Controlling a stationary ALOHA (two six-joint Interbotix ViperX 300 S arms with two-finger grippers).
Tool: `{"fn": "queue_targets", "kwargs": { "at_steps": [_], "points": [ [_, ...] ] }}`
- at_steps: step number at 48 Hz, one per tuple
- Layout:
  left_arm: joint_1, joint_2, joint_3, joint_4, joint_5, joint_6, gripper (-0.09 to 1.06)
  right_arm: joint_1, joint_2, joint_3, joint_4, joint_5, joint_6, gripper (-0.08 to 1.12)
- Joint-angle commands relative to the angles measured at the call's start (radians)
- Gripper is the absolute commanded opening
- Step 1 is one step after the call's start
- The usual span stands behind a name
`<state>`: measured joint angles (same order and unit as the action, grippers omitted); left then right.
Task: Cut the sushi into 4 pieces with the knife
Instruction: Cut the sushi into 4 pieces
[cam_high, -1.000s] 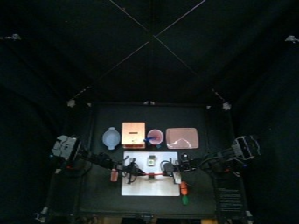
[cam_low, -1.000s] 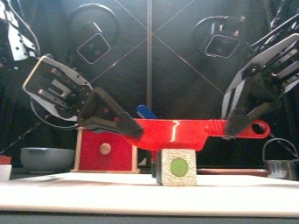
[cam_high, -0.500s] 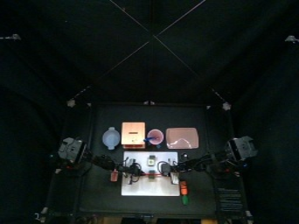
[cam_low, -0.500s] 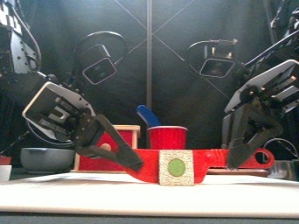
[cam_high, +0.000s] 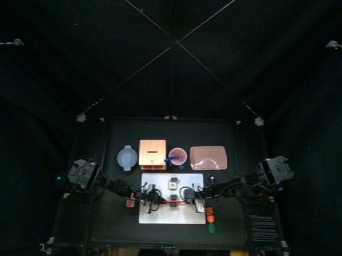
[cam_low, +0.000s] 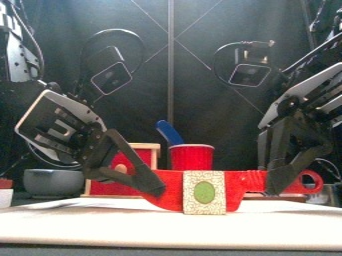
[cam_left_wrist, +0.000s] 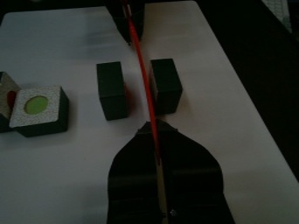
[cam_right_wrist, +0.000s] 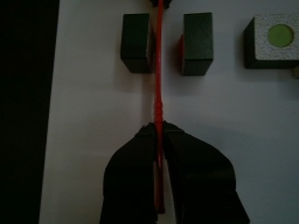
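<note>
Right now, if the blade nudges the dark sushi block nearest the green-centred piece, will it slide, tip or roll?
Likely slide, not roll: the sushi block is boxy, flat on the white cutting board. Tipping seems unlikely; it looks squat. Probably light, so the red knife beside it could easily shove it.

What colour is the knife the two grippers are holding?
Red. The knife shows best in the front view.

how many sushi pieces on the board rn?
4. A dark green block and another block flank the red knife; two more pieces lie apart, one green-centred, one red-centred. More could sit outside the wrist views.
</note>
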<state>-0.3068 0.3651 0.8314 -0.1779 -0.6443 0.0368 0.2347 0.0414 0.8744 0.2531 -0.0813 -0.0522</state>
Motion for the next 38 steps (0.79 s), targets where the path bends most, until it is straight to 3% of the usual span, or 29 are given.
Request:
{"fn": "queue_targets", "kwargs": {
  "at_steps": [1, 7, 12, 21, 30, 38],
  "points": [
    [-0.008, 0.049, -0.002, 0.000, 0.026, 0.005, 0.15, -0.002, 0.026, -0.012, 0.005, 0.002, -0.005, 0.10],
    [0.002, 0.018, 0.000, -0.003, 0.055, 0.014, 0.17, -0.006, 0.008, -0.017, -0.005, 0.003, -0.006, 0.10],
    [0.015, -0.048, 0.009, 0.009, 0.098, 0.023, 0.20, -0.008, -0.034, -0.017, -0.020, 0.026, -0.006, 0.10],
    [0.028, -0.204, -0.003, 0.038, 0.172, 0.052, 0.44, -0.008, -0.160, 0.000, -0.028, 0.106, -0.005, 0.10],
    [0.044, -0.298, 0.017, 0.044, 0.181, 0.054, 0.69, -0.002, -0.298, 0.061, -0.011, 0.207, -0.002, 0.11],
    [0.069, -0.344, 0.051, 0.044, 0.169, 0.054, 0.74, -0.015, -0.431, 0.129, 0.075, 0.345, -0.002, 0.11]
  ]
}}
